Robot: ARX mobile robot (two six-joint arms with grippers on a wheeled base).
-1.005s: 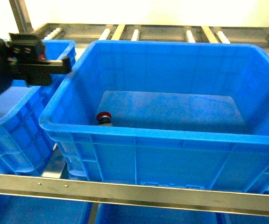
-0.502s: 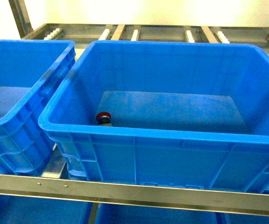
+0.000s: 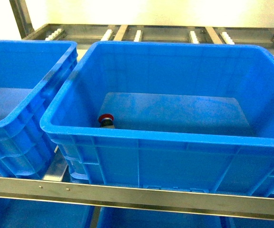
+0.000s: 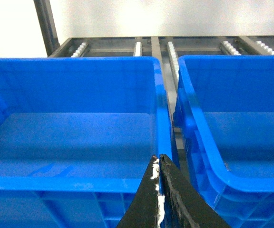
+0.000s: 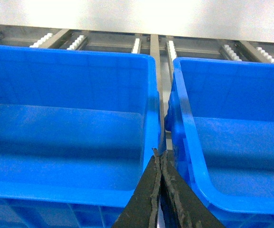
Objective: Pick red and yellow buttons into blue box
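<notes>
Both end effectors (image 4: 159, 159) (image 5: 159, 153) closed, empty, above crate rims; red button (image 3: 106, 118) inside blue box (image 3: 141, 137).

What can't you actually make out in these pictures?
- Yellow button: in no view, so its whereabouts are unknown.
- Red button: head view only; the blue box near wall hides its lower body.
- Left gripper and right gripper: absent from the head view; wrist views show only closed fingertips, the rest cut off by the bottom edge.

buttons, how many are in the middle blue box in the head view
1. A red button lies on the floor of the blue box, near its front-left corner. No yellow one shows; the front wall could hide another.
</notes>
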